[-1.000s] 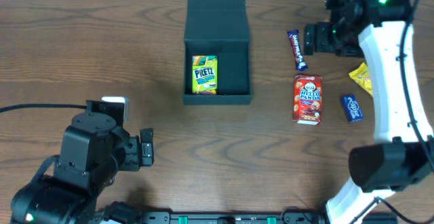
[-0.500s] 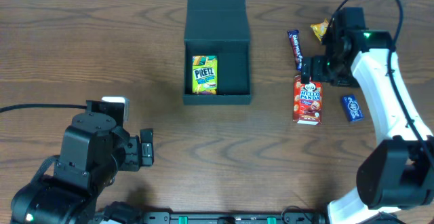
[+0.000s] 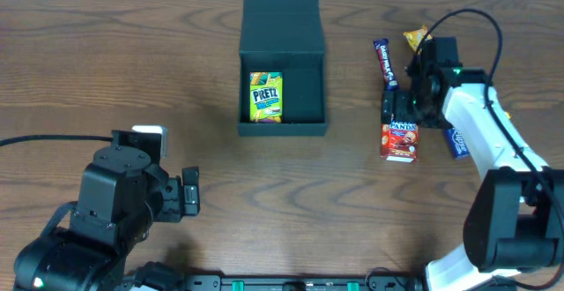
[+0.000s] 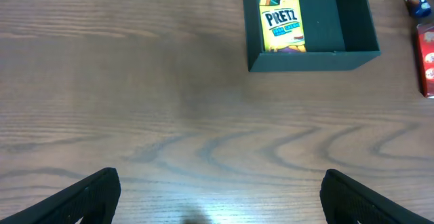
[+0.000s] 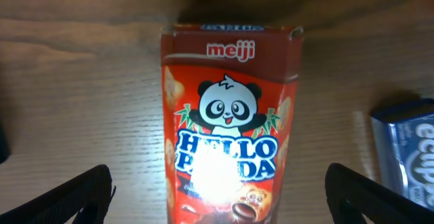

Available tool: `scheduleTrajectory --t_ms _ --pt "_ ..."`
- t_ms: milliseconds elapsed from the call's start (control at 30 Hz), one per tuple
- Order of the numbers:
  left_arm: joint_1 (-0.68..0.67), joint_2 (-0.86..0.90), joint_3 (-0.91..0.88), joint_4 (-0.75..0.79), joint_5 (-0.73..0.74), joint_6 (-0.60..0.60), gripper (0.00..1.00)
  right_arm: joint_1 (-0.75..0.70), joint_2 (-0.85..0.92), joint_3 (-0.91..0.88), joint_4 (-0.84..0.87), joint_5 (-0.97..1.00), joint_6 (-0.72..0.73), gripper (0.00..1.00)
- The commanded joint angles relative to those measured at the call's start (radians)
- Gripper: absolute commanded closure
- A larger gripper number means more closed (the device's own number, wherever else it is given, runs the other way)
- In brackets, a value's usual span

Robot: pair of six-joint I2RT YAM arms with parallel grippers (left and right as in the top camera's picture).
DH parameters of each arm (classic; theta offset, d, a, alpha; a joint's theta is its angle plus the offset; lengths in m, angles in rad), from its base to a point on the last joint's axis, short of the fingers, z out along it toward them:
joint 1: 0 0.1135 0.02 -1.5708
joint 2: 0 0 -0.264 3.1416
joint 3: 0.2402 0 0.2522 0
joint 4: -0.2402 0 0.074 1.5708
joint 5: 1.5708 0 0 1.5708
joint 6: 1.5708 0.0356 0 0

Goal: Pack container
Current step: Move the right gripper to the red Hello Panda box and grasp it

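The dark teal container (image 3: 304, 93) stands open at the back centre, its flap lid folded back. A yellow Pretz packet (image 3: 266, 96) lies inside on its left side; both also show in the left wrist view, container (image 4: 352, 30) and packet (image 4: 280, 20). My right gripper (image 3: 398, 108) is open, low over the top end of the red Hello Panda box (image 3: 401, 141). In the right wrist view the box (image 5: 230, 115) lies between the spread fingers (image 5: 220, 197), untouched. My left gripper (image 4: 220, 197) is open and empty above bare table at front left.
A dark purple candy bar (image 3: 384, 62) lies right of the container. A yellow snack packet (image 3: 415, 37) lies behind the right arm. A blue packet (image 3: 456, 141) lies right of the red box, also in the right wrist view (image 5: 407, 149).
My right arm has swung from the back right toward the front left and come down over the Hello Panda box. The left arm has not moved.
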Motion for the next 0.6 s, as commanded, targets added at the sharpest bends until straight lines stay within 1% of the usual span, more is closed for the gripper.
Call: scheduleTrajectory --t_ms 0,333,567 --pt "0.003 -0.003 0.012 -0.001 0.0 0.021 0.05 -0.007 -0.023 -0.05 0.028 0.028 0.011 0.01" --pt "0.003 -0.003 0.012 -0.001 0.0 0.021 0.05 -0.004 0.001 -0.129 0.127 0.03 -0.023 0.01" --pt "0.003 -0.003 0.012 -0.001 0.0 0.021 0.05 -0.002 0.038 -0.149 0.16 0.03 -0.055 0.01"
